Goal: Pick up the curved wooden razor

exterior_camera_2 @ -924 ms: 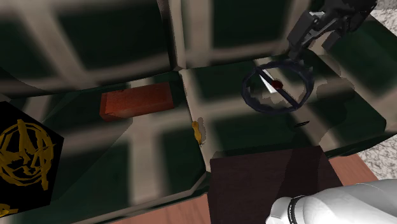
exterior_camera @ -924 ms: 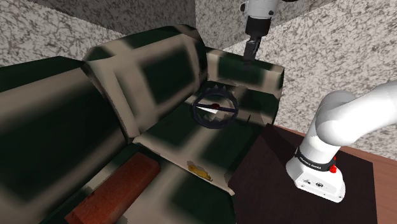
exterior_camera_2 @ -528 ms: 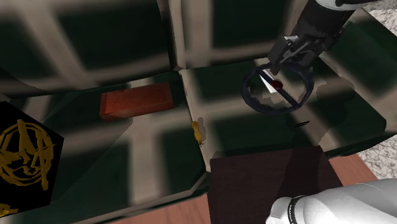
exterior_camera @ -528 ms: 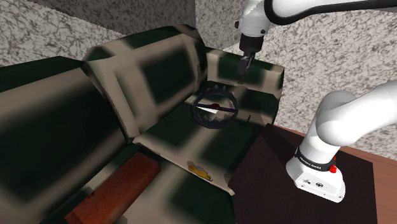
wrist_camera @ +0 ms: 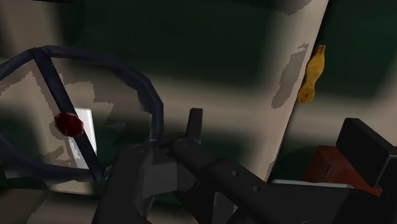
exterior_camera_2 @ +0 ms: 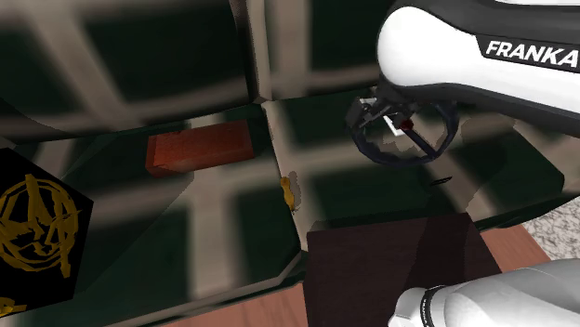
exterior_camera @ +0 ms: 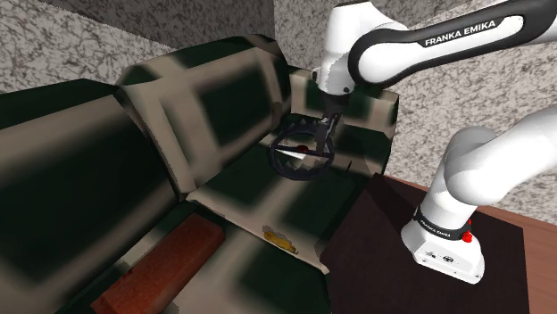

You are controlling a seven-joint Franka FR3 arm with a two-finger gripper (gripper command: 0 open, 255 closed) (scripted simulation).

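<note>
- The nearest thing to a container is a dark ring (exterior_camera: 302, 152) lying flat on the seat of a green-and-beige checked sofa (exterior_camera: 205, 107). Inside it are a dark crossbar, a small red hub (wrist_camera: 68, 123) and a white piece (wrist_camera: 84, 130).
- The claw (exterior_camera: 321, 143) hangs at the ring's far rim. In the wrist view its two black fingers stand apart with nothing between them. One fingertip (wrist_camera: 194, 122) rises just outside the rim, but I cannot tell whether it touches.
- The curved razor (exterior_camera: 281, 236), yellow-brown, lies untouched on the seam between the two seat cushions, near the front edge. It is well apart from the claw, between the ring and a red-brown block (exterior_camera: 165, 268) on the neighbouring cushion.
- The shoulder view takes in the speckled grey wall (exterior_camera: 464, 80) behind the sofa and the arm's white base (exterior_camera: 446, 245) on its dark brown stand (exterior_camera: 375, 241).
- The second exterior view looks down on the seat, with the razor (exterior_camera_2: 290, 192) between the block (exterior_camera_2: 203, 147) and the ring (exterior_camera_2: 404, 130). The claw (exterior_camera_2: 386, 116) sits under the white forearm. This view adds a black box with a gold emblem (exterior_camera_2: 37, 218) at its left edge.
- The wrist view brings the razor (wrist_camera: 312, 75) close enough to show its bent outline, beyond the claw (wrist_camera: 277, 124). A corner of the block (wrist_camera: 331, 167) shows beside it.
</note>
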